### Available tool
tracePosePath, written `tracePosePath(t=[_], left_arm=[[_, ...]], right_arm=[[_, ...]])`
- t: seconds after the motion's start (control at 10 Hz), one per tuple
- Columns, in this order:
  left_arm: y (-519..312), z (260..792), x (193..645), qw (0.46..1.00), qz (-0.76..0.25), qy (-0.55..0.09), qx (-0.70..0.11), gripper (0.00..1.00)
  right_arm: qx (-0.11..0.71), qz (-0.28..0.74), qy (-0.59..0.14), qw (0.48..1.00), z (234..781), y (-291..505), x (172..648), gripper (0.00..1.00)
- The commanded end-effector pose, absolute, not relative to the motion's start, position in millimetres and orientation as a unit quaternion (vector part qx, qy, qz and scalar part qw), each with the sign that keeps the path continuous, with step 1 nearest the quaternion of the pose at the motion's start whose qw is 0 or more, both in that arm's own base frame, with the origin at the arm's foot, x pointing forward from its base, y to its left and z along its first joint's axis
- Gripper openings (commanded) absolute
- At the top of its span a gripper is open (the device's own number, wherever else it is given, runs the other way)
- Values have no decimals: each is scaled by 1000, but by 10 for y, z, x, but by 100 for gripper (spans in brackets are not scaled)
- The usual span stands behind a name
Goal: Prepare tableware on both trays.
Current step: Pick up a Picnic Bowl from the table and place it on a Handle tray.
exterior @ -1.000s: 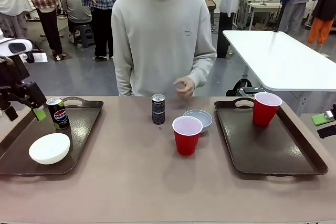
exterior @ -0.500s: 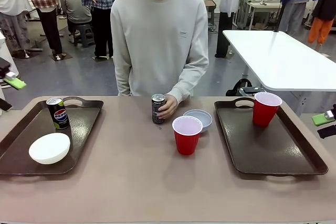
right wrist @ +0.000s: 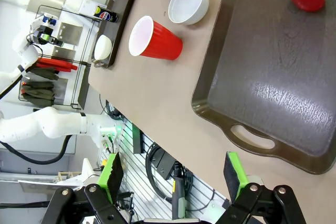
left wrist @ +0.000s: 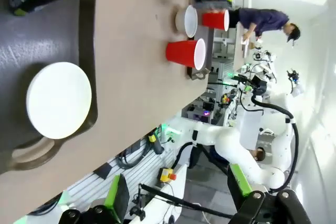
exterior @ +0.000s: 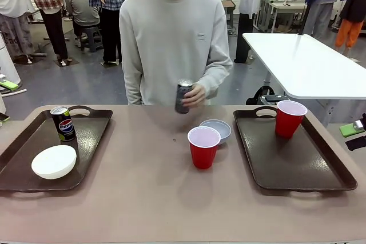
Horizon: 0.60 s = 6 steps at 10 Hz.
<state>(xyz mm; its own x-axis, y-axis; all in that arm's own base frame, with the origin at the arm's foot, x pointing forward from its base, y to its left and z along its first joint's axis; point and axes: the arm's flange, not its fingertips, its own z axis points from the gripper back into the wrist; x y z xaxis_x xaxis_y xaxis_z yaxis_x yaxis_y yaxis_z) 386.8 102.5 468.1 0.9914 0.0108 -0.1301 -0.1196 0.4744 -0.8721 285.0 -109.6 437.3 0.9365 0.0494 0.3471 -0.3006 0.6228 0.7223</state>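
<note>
The left tray (exterior: 91, 135) holds a dark Pepsi can (exterior: 63, 123) and a white bowl (exterior: 54, 161). On the right tray (exterior: 309, 164) stands a red cup (exterior: 290, 118). Between the trays a second red cup (exterior: 203, 147) stands in front of the grey-blue bowl (exterior: 215, 130). The person's hand holds the other dark can (exterior: 183, 96) above the table's far edge. My left gripper (exterior: 7, 87) sits at the far left edge, off the tray, and stands open (left wrist: 178, 190) with nothing in it. My right gripper (exterior: 355, 131) waits beyond the right tray, open (right wrist: 173, 170) and holding nothing.
The person stands at the far side, centre. A white table (exterior: 309, 64) stands behind at the right. In the right wrist view the right tray's near handle (right wrist: 252, 137) lies just ahead of my fingers.
The person gripped the middle can and lifted it off the table toward their body. My left gripper drew back from the Pepsi can to the left edge.
</note>
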Motion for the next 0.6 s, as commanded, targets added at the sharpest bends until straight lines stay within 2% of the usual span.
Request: tracePosePath(t=[0.0, 0.5], left_arm=[[915, 4804, 3894, 860, 32, 39, -508, 100], [909, 4739, 3910, 860, 28, 51, -506, 100]], right_arm=[[433, 100, -153, 883, 4368, -1088, 2875, 100], [433, 100, -153, 883, 4368, -1088, 2875, 100]])
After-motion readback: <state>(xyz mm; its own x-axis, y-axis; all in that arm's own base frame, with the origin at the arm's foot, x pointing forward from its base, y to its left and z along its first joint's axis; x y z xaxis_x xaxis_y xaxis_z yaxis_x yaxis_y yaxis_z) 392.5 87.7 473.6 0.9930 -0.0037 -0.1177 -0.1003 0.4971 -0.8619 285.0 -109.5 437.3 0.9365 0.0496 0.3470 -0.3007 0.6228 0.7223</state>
